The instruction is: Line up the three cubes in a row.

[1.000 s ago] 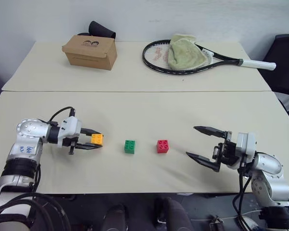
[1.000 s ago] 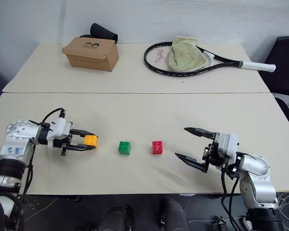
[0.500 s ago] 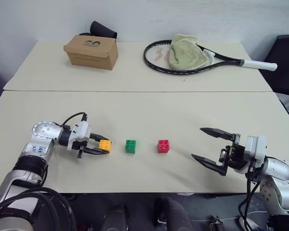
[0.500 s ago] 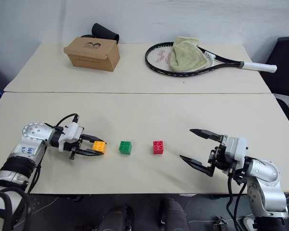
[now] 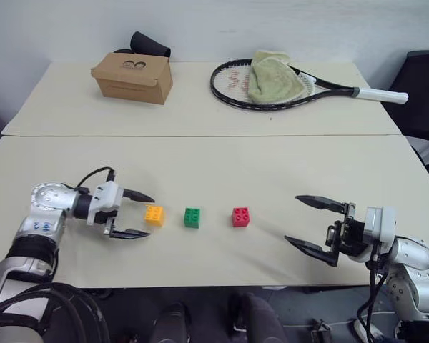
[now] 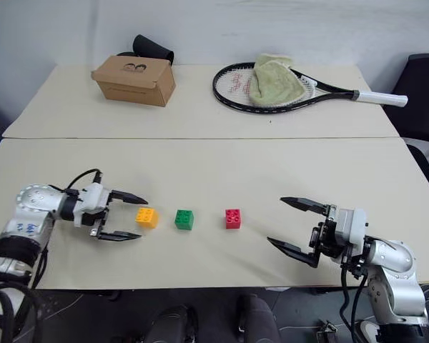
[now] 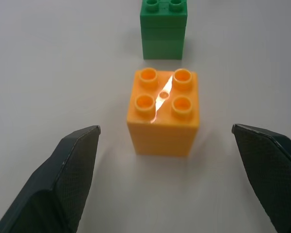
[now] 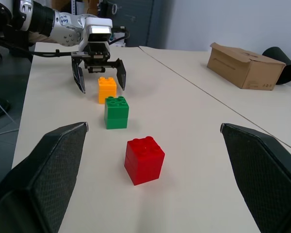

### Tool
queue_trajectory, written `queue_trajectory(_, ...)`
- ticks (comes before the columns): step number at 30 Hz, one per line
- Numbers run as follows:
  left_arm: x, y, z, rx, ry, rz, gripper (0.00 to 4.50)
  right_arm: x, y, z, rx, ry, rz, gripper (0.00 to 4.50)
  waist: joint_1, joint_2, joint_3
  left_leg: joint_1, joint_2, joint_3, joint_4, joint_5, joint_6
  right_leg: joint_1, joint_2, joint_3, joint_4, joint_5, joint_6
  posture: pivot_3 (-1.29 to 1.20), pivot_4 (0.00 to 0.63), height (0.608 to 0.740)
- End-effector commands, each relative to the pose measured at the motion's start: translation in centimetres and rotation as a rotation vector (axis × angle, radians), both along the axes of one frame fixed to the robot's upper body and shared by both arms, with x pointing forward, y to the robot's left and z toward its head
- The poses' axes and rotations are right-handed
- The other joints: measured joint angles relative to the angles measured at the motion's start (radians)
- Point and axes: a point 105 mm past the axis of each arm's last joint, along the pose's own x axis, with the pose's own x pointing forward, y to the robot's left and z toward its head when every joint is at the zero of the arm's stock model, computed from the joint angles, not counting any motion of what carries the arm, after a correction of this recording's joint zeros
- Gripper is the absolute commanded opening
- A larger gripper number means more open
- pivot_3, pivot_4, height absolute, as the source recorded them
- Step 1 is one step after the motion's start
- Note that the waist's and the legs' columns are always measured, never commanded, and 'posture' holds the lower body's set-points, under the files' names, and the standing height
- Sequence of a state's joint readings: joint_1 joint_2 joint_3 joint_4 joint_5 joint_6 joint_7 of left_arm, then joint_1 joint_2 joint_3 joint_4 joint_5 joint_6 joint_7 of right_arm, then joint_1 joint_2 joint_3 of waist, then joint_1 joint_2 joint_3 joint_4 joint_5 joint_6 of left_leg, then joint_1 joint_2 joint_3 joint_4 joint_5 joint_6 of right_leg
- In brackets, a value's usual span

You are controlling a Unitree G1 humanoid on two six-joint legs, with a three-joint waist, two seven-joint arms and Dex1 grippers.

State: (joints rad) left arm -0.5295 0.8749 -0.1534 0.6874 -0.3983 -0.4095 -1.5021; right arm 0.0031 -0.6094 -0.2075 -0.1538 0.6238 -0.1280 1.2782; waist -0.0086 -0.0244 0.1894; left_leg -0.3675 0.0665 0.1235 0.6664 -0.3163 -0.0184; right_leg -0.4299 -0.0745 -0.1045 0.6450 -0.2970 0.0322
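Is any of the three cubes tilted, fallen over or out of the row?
Nothing stands out. The yellow-orange cube, green cube and red cube all stand upright, studs up, in one row with gaps between them. The left gripper is open around nothing, apart from the yellow-orange cube.

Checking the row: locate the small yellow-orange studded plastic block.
The yellow-orange studded plastic block sits on the table's left side, between the open left gripper and the green block.
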Motion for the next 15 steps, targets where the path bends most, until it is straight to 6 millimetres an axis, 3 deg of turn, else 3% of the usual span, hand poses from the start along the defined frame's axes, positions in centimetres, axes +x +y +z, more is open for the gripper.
queue_trajectory(1, -1.7, 2.6, 1.6, 0.005, -0.032, 0.096, 4.43, -0.2, -1.9, 1.6, -0.074, -0.026, 0.011, 4.50, 0.000, 0.000, 0.000, 0.000, 0.000, 0.000, 0.000, -0.001, 0.001, 0.000, 0.000, 0.000, 0.000, 0.000, 0.000, 0.00, 0.150, 0.740)
queue_trajectory(4, -4.1, 4.8, 3.2, -0.022, -0.066, 0.258, 4.43, -0.2, -4.1, 2.3, -0.264, 0.004, 0.028, 4.50, -0.009, 0.001, 0.001, -0.001, 0.000, 0.000, 0.000, -0.002, 0.004, 0.000, -0.003, 0.003, -0.001, 0.000, 0.000, 0.00, 0.150, 0.740)
queue_trajectory(7, -5.9, 5.7, 4.2, -0.031, -0.053, 0.335, 4.43, 0.2, -5.2, 3.3, -0.365, 0.010, 0.036, 4.50, -0.008, 0.001, 0.001, -0.001, 0.000, -0.003, 0.000, -0.004, 0.006, 0.001, -0.004, 0.004, -0.002, 0.000, 0.000, 0.00, 0.150, 0.740)
queue_trajectory(15, -6.2, 6.7, 5.1, -0.005, -0.099, 0.420, 4.43, 1.2, -5.1, 2.7, -0.418, 0.034, 0.066, 4.50, 0.009, 0.001, 0.001, -0.001, -0.001, -0.005, -0.001, -0.003, 0.005, 0.001, -0.004, 0.002, -0.002, -0.001, -0.001, 0.00, 0.150, 0.740)
